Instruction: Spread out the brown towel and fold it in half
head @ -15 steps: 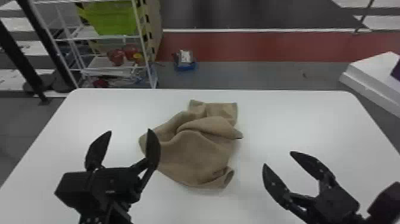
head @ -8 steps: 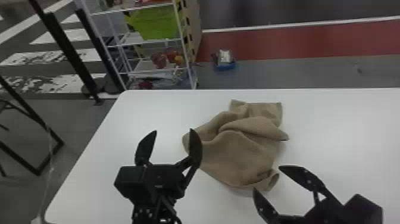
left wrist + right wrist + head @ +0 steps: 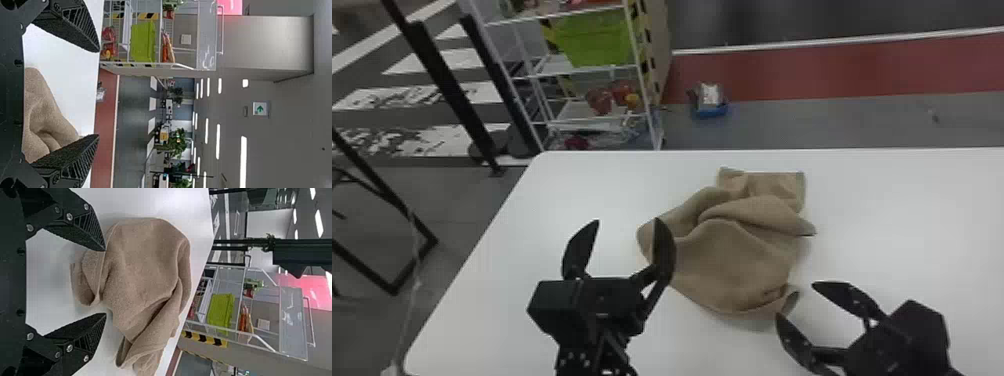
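Note:
In the head view the brown towel (image 3: 732, 260) lies crumpled on the white table, with folds across its middle and a squarish flap at its far end. My left gripper (image 3: 627, 225) is open at the towel's left edge, its right finger overlapping that edge in view. Near the towel's close right corner, my right gripper (image 3: 794, 300) stands open. The left wrist view has the towel (image 3: 43, 117) beyond the open left gripper (image 3: 98, 94). In the right wrist view a curled towel corner (image 3: 86, 280) shows between the parted fingers of the right gripper (image 3: 105, 284).
The white table (image 3: 557, 200) has its left edge to the left of my left arm. Behind it stand a wire rack (image 3: 647, 100) with a green bin (image 3: 594, 40) and, on the floor, a small blue item (image 3: 709, 107). Black posts (image 3: 447, 85) rise at the back left.
The head view has swung left, so table and towel appear farther right. My right gripper has come closer to the towel's near right corner; the left one keeps about its place beside the towel.

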